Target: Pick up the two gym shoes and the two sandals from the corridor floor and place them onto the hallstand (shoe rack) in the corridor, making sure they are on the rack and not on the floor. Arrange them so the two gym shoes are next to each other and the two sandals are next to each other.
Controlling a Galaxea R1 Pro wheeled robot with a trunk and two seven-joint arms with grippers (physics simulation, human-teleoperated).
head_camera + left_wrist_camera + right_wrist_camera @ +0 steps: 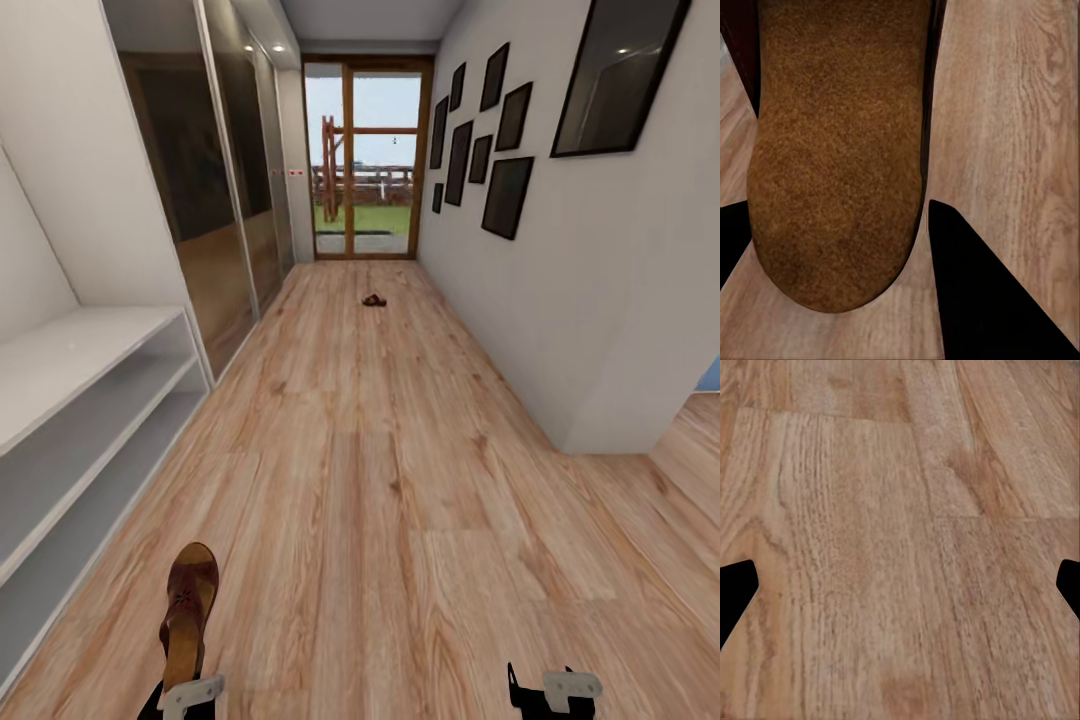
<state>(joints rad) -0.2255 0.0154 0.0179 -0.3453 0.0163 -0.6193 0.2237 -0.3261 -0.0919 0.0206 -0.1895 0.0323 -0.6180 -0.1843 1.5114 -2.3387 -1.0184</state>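
Here, the left gripper [180, 690] sits at the near left of the head view and holds a dark brown leather sandal with a tan insole [189, 610], which points away from the robot above the light brown wood plank floor [400, 480]. In the left wrist view, the sandal's rough brown sole [836, 165] sits between the two black fingers [982, 292], which are clamped on it. The right gripper [553, 690] hangs at the near right over bare floor, and its fingers [733, 585] are wide apart with nothing between them. The light grey-white low shoe rack with long open shelves [80, 400] stands along the left wall, beside the held sandal. Far down the corridor, a second dark sandal [374, 300] lies on the floor near the glass door with a wooden frame [365, 160].
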